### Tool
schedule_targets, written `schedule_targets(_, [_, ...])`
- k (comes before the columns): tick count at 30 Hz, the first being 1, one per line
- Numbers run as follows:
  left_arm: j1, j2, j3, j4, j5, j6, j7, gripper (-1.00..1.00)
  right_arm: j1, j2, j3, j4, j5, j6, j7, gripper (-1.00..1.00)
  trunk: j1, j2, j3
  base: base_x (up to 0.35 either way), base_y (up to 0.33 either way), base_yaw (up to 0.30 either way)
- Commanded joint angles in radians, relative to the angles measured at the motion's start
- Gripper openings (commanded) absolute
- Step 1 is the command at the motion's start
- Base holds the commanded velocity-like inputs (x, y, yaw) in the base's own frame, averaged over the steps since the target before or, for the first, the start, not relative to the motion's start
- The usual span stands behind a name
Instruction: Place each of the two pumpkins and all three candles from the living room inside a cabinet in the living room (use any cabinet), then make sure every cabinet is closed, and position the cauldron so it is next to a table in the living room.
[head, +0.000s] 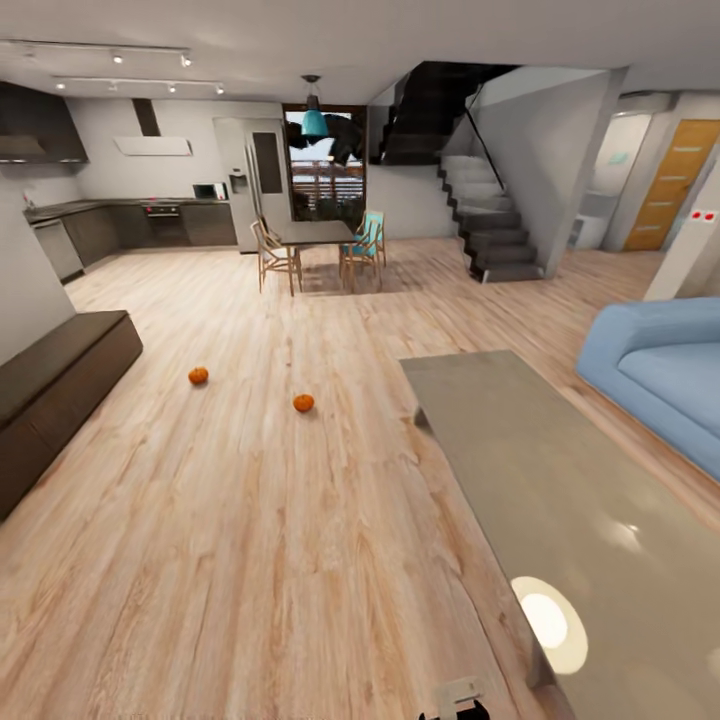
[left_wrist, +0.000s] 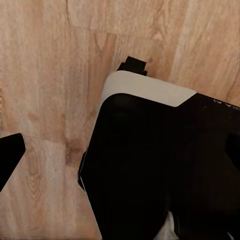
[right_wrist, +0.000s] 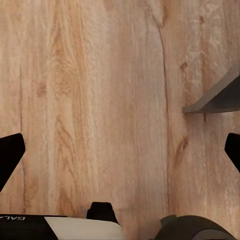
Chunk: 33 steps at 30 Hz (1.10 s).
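A wide wooden floor (head: 250, 540) runs from the robot to the far kitchen (head: 120, 215) and the staircase (head: 490, 225). A long grey counter (head: 560, 500) reaches away on the right of the head view, its corner also showing in the right wrist view, with a blue sofa (head: 660, 380) beyond it. Along the left wall stands the cabinet (head: 55, 385), long, low and dark brown, with its fronts shut as far as can be seen. A dining table (head: 315, 235) with chairs stands farther back, near the fridge (head: 255, 180).

Two pumpkins lie on the bare floor, well apart from each other: one (head: 198, 375) nearer the cabinet, the other (head: 303, 402) nearer the counter.

The left gripper (left_wrist: 125, 150) hangs over the robot's black and white base (left_wrist: 160, 165) with its fingers (left_wrist: 10, 155) spread wide and empty. The right gripper (right_wrist: 120, 150) points at the floor, its fingers (right_wrist: 10, 152) likewise parted and holding nothing.
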Motion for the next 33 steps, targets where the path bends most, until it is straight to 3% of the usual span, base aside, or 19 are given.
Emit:
schedule_targets(1, [0.000,0.007,0.000,0.001,0.000,0.003,0.000,1.00,0.001,0.000,0.000,0.000,0.000,-0.001,0.000,1.00,0.000,0.000,0.000,0.000,0.000,0.291])
schedule_targets(5, [0.000,0.060,0.001,0.008,-0.001,0.005,0.001,1.00,0.010,0.000,0.000,-0.001,0.001,-0.002,0.000,1.00,0.000,0.000,0.000,0.000,0.000,0.291])
schedule_targets(7, [0.000,0.074,0.001,0.023,-0.002,0.005,0.002,1.00,0.013,0.000,0.000,-0.001,0.002,-0.003,0.000,1.00,0.000,0.000,0.000,0.000,0.000,0.291])
schedule_targets(33, [0.000,0.071,0.000,0.040,-0.002,0.006,0.002,1.00,0.031,0.000,0.003,-0.011,0.005,-0.005,0.000,1.00,0.000,0.000,0.000,0.000,0.000,0.291])
